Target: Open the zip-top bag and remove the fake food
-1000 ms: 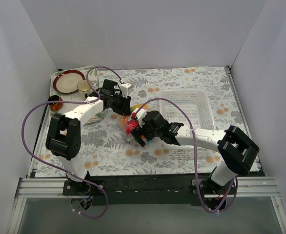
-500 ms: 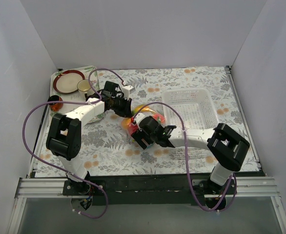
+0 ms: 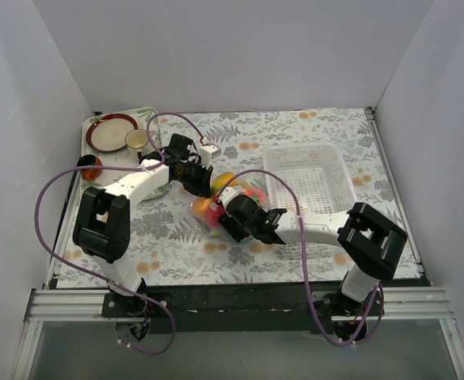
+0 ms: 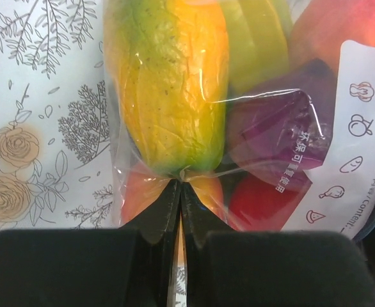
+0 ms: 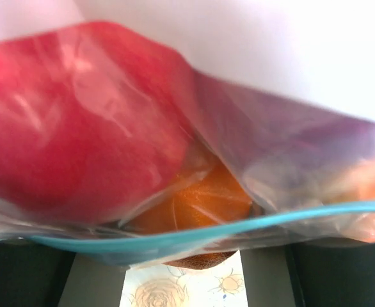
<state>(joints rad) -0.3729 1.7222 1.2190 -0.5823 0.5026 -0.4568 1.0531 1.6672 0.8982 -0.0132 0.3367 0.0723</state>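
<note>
The zip-top bag [image 3: 226, 190] lies mid-table, full of fake food [image 3: 208, 207]. My left gripper [image 3: 203, 184] is shut, pinching a fold of the bag's clear plastic [image 4: 180, 174] just below a yellow-green fruit [image 4: 175, 83]; purple [image 4: 277, 128] and red [image 4: 258, 204] pieces lie beside it. My right gripper [image 3: 227, 220] sits at the bag's near side. In the right wrist view its fingers [image 5: 47, 281] stand wide apart, and the light blue zip strip [image 5: 194, 240] hangs across between them, with red [image 5: 66, 115] and orange [image 5: 200, 204] food behind the plastic.
A white mesh basket [image 3: 307, 178] stands right of the bag. A red-brown plate [image 3: 111, 131], a small cup [image 3: 137, 140] and an orange-brown jar [image 3: 89, 167] sit at the back left. Purple cables loop over both arms.
My right gripper has moved lower by the bag, its elbow drawn in. The bag has shifted slightly towards the front, showing more yellow and red. My left gripper has closed into a pinch.
</note>
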